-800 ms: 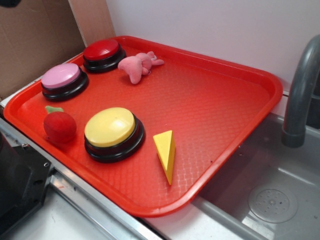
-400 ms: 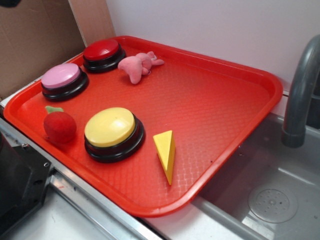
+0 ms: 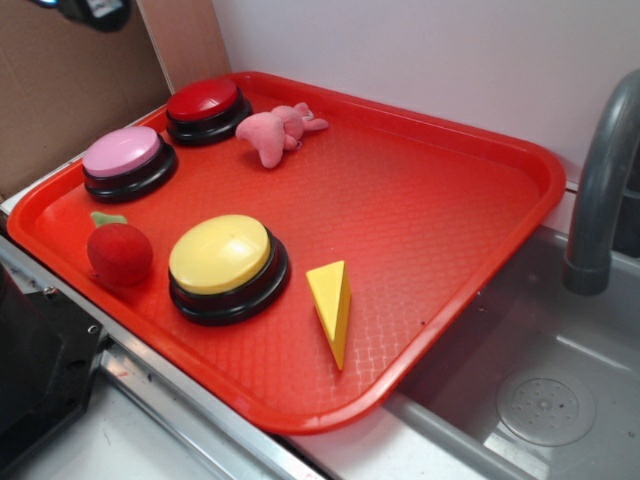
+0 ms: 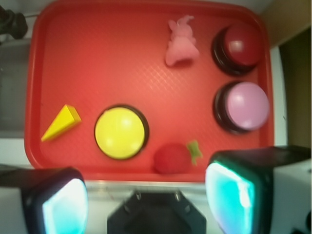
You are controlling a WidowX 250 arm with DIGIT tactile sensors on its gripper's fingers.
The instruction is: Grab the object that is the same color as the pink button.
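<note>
The pink plush animal [image 3: 277, 132] lies on the red tray [image 3: 430, 230] at the back, just right of the red-topped button [image 3: 206, 108]. It also shows in the wrist view [image 4: 180, 43]. The pink button [image 3: 126, 161] stands at the tray's left edge and shows in the wrist view [image 4: 244, 105]. My gripper [image 4: 148, 195] is open and empty, high above the tray's front-left edge, well apart from the plush. Only a dark bit of the gripper [image 3: 95, 10] shows at the exterior view's top left corner.
A yellow-topped button [image 3: 226, 265], a red plush strawberry [image 3: 119, 251] and a yellow cheese wedge [image 3: 332, 305] sit along the tray's front. A grey sink [image 3: 540, 400] with a faucet [image 3: 600, 180] lies to the right. A black block [image 3: 40, 370] is at the front left.
More of the gripper has come into the exterior view's top left corner, shifted right. Nothing on the tray has moved.
</note>
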